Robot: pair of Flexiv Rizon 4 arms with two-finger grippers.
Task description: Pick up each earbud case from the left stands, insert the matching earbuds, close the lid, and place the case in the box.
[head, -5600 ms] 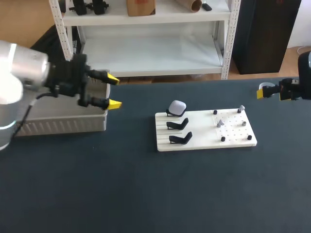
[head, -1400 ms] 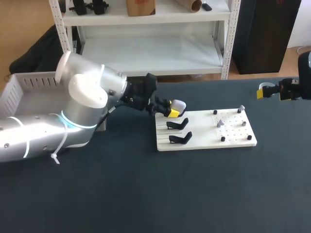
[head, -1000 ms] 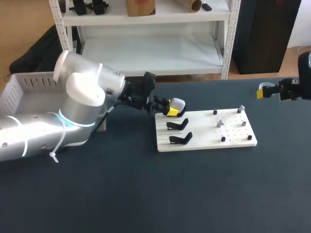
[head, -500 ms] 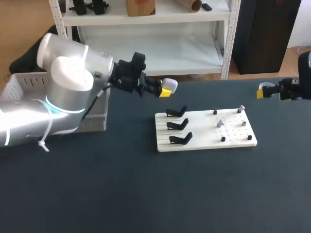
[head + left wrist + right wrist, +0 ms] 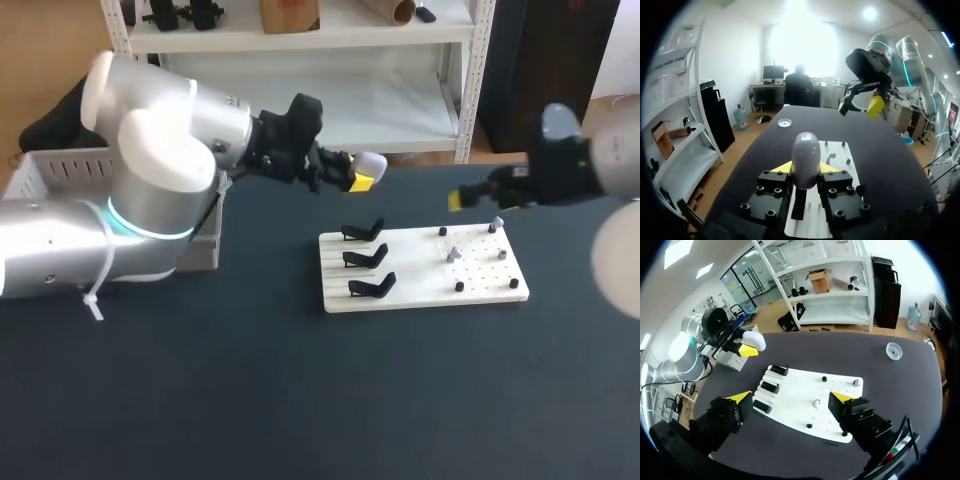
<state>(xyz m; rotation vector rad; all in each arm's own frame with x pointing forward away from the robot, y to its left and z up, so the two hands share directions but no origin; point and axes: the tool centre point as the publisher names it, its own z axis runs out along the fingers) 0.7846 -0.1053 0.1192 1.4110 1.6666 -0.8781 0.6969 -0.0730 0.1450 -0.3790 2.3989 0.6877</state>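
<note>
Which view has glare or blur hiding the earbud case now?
None hides it. Left wrist view: window glare beyond the table, but the earbud case in the left gripper reads clearly. Head view: even light; only the right gripper is smeared. Right wrist view: evenly lit board.

One earbud case, three black stands, one white board, one box

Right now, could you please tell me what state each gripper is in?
Left gripper: closed on the white earbud case.
Right gripper: open, holding nothing.
</note>
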